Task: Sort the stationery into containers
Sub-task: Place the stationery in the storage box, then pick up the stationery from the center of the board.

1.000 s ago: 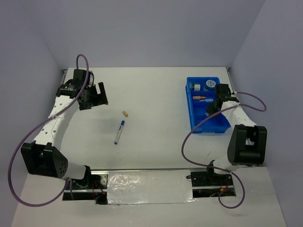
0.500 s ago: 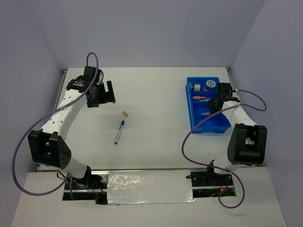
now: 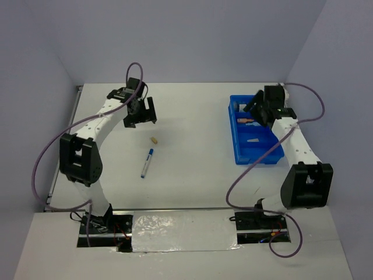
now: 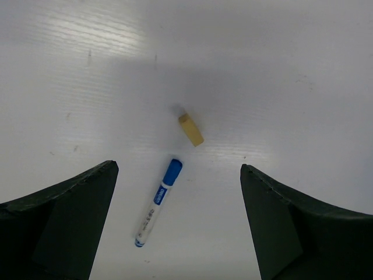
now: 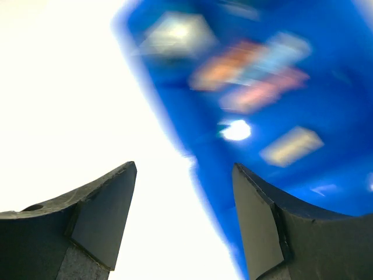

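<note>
On the bench, left half: a white pen with blue cap [image 4: 157, 201] and a tan stub [image 4: 190, 129] are seen lying flat, near each other but apart, well away from the blue tray [image 3: 256, 161].
Left fingers [image 4: 64, 221]: held wide apart, nothing between them, hovering over both pieces.
Right fingers [image 5: 99, 216]: parted and empty above the tray's far end; that wrist view is blurred.
Risk at the pick: with so wide a spread, pen and stub may be swept together, or the small stub nudged aside; the round pen may be rolled off if it is pinched off-centre.
Risk at the tray: its rim may be caught by the right fingers and the tray shifted.
Risk at sorting: a wrong compartment may be chosen.
</note>
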You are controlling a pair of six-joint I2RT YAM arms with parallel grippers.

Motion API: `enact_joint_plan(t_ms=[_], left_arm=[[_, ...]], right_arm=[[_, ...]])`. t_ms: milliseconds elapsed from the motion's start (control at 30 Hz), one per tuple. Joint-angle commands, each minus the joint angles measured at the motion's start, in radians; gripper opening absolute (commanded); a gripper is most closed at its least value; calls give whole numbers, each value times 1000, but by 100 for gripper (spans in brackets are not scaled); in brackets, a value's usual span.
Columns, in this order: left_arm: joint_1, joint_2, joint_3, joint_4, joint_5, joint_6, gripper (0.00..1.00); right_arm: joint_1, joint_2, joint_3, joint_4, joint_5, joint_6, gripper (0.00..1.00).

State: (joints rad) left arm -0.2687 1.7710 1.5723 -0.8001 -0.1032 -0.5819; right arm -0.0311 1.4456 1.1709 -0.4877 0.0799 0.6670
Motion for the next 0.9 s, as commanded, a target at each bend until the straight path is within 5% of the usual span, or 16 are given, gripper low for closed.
enact_joint_plan(t_ms=[0,333,700,867], left_arm=[[-70,116,84,-33,-90,-96,99],[-112,237,103,-64,-198,-251,87],[-113,320,48,21,-171,-269,77],[-118,364,57,53,-150,-268,63]], right_arm=[[123,-105,147,-40,-67,-184,74],[220,-260,40,-94,-317,-247,75],[223,-347,29,-210,-318,-322,75],[223,-343,49,-232,-328,-340,75]])
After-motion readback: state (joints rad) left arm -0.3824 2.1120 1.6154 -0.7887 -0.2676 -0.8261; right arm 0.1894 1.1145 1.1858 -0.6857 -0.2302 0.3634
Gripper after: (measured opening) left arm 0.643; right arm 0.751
